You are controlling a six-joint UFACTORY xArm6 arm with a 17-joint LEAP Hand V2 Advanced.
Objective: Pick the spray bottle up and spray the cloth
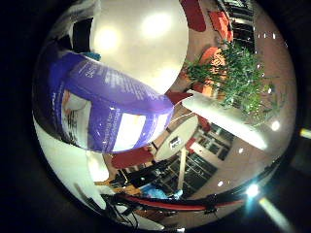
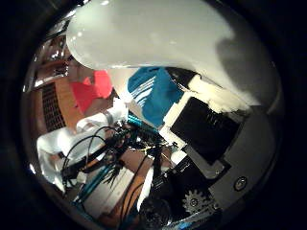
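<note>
Right up against the palm, filling a good part of both views: the spray bottle (image 1: 112, 116), white with a purple label. Curling round it with white fingers (image 2: 213, 96) and gripping it tight with the hand (image 2: 206, 158), black and geared parts showing at the edge. Seeming to be holding it up in the air, going by the room tilting behind it, so guessing the pick-up part is done. Not showing the nozzle or the trigger anywhere, so not telling which way the spray is pointing.

Further out, peeking from behind the white side of the bottle: a blue cloth (image 2: 151, 93) with white stripes, lying well apart from the bottle. Not showing any mist or wet mark on it, so judging the spraying as not yet done. Needing two more things, most likely: pointing the nozzle at the cloth, then squeezing the trigger.

Beside the cloth, glowing bright: something red-orange (image 2: 91, 88), too blurry to name. Lower down, showing a bit of brown wooden surface (image 2: 139, 165).

Far away in the room, standing on a shiny floor: a round white table (image 1: 177, 138), a red seat (image 1: 131, 158) next to it, and a big green plant (image 1: 243, 80), with ceiling lights shining overhead.
</note>
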